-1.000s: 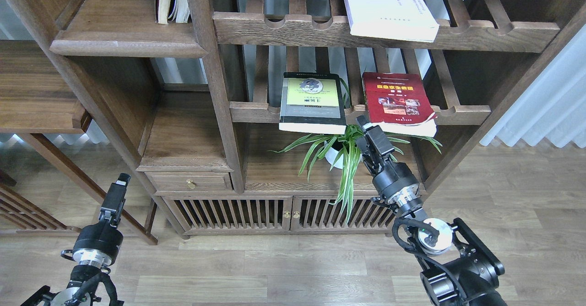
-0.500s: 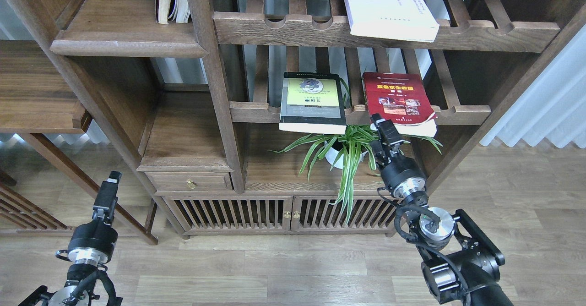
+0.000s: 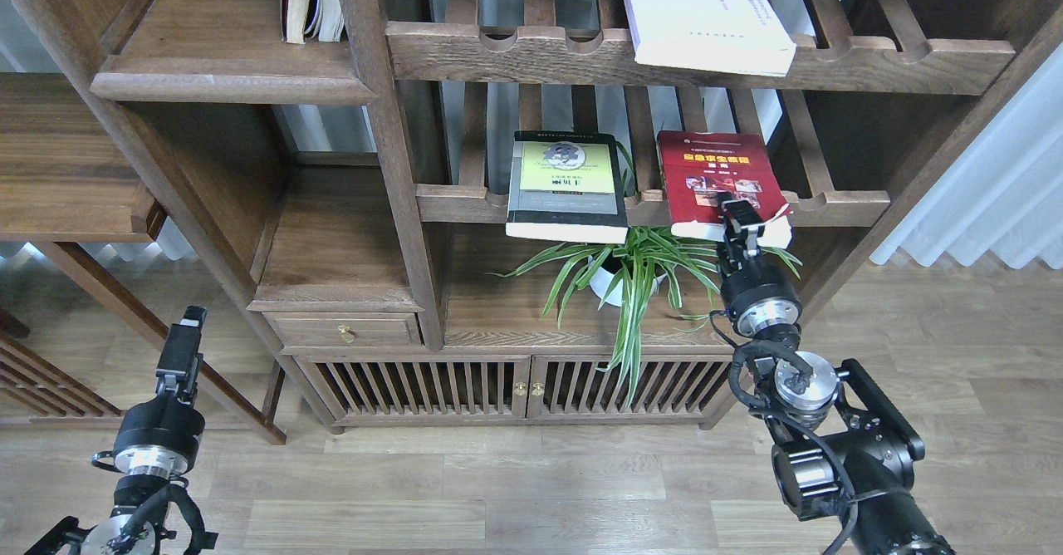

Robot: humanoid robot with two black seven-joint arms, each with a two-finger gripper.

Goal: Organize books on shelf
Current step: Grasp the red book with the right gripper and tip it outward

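Ideally the right hand (image 3: 738,216), whose opening I cannot tell, meets the red book's (image 3: 719,181) overhanging front edge squarely, closing firmly before lifting it clear.

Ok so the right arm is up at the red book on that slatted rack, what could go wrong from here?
The red book overhangs the scalloped front rail, and the right gripper meets only its near edge; a shallow pinch could let it tip and fall.

The spider plant sits directly below, so a dropped book or a dipping arm could knock its pot.

The black-grey book lies beside it, also overhanging; a sideways swing might nudge it off.
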